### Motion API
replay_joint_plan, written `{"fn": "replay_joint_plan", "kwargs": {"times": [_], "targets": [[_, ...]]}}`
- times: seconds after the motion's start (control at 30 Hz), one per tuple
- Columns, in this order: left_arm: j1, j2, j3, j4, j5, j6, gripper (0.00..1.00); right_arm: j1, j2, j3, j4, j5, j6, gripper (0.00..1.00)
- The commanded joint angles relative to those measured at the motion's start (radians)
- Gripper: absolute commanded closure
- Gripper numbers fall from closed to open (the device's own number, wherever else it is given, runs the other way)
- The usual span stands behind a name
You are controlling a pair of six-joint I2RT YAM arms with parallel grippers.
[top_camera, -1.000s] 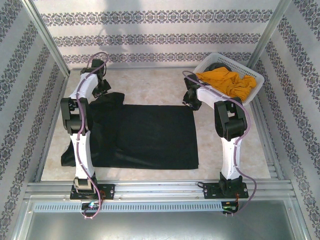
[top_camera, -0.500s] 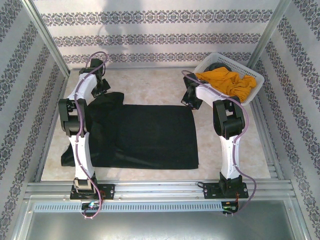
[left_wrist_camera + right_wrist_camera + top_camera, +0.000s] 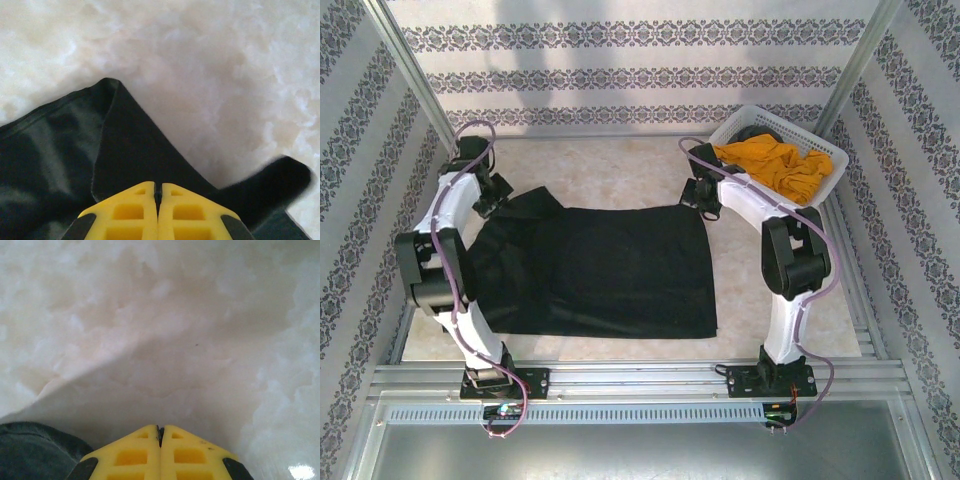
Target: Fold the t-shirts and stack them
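Two-handed, pinching far corners of the black t-shirt (image 3: pixel 610 270) in closed left gripper (image 3: pixel 158 187) and right gripper (image 3: pixel 160 429), likely for an even fold.

The bench (image 3: pixel 620 165) has a pale, cloudy top like marble. Walls (image 3: pixel 640 60) with grey flower stripes stand behind it and beside it. Shiny metal rails (image 3: pixel 640 378) run along its near edge.

White arms (image 3: pixel 785 330) with black joints, trailing lilac cables, and yellow grid-moulded end effector fingers (image 3: pixel 131 211).
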Motion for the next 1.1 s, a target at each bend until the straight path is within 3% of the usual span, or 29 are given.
{"fn": "replay_joint_plan", "kwargs": {"times": [0.0, 0.23, 0.6, 1.07], "targets": [[0.017, -0.110, -0.075, 0.049, 0.016, -0.047, 1.00, 0.016, -0.073, -0.071, 0.033, -0.010, -0.031, 1.00], [0.023, -0.331, -0.231, -0.007, -0.037, -0.098, 1.00, 0.031, -0.214, -0.227, 0.052, -0.025, -0.043, 1.00], [0.023, -0.717, -0.524, -0.192, -0.263, -0.176, 1.00, 0.048, -0.375, -0.479, 0.042, -0.070, -0.035, 1.00], [0.023, -0.863, -0.631, -0.342, -0.341, -0.279, 1.00, 0.056, -0.436, -0.573, -0.013, -0.070, -0.022, 1.00]]}}
